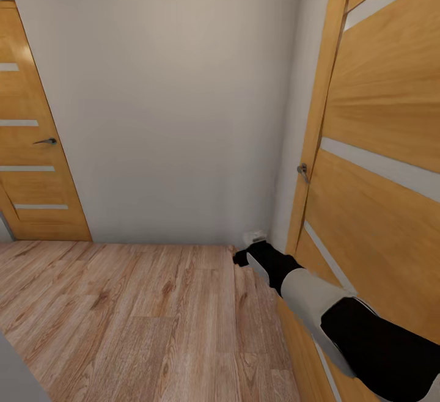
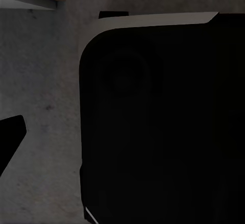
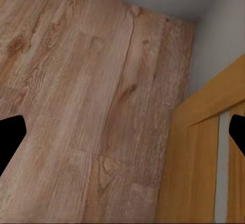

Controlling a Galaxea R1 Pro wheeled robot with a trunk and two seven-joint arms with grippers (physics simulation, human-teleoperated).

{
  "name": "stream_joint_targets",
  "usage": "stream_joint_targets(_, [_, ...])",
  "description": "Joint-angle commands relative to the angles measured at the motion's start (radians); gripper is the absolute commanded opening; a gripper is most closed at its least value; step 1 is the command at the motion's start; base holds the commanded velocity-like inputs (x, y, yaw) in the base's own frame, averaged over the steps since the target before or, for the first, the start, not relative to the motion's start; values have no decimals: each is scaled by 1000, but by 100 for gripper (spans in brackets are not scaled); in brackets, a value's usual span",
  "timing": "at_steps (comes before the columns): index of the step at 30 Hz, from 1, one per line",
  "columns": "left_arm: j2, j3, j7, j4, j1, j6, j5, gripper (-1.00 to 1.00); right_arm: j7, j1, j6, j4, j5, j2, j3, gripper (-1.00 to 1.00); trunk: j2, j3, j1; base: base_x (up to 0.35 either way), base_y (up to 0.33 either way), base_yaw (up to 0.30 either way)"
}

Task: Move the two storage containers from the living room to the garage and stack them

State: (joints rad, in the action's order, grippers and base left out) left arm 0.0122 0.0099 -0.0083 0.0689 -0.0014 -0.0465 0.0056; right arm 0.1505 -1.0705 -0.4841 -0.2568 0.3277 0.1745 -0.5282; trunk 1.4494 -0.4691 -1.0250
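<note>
The two storage containers are out of view. My right arm reaches forward and down along the right-hand door, and its gripper hangs low near the room's corner. In the right wrist view the right gripper is open, its two black fingertips far apart over light wood planks with nothing between them. In the left wrist view my left gripper shows one black fingertip at the picture's edge, over a rough grey mottled surface. A black, white-edged part of the robot covers the other side. It holds nothing.
A honey-wood door with frosted strips and a metal handle stands close on my right. A second such door is at the far left. A plain white wall lies ahead, above light wood plank flooring.
</note>
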Motion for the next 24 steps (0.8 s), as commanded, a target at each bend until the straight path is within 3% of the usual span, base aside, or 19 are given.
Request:
stream_joint_targets(1, [0,1,-1,0,0,-3,1,100,5,10,-3,-1,7,0,-6,100,1,-1,0,0,0,0])
stream_joint_targets(8, [0,1,-1,0,0,-3,1,100,2,77,33,5,8,0,-7,100,1,-1,0,0,0,0])
stream_joint_targets(16, [0,1,-1,0,0,-3,1,100,-38,97,59,40,6,0,-8,100,1,-1,0,0,0,0])
stream_joint_targets(20, [0,1,-1,0,0,-3,1,100,-52,162,91,44,5,0,-11,100,1,-1,0,0,0,0])
stream_joint_targets(24, [0,1,-1,0,0,-3,1,100,-53,191,96,45,2,0,-13,100,1,-1,0,0,0,0])
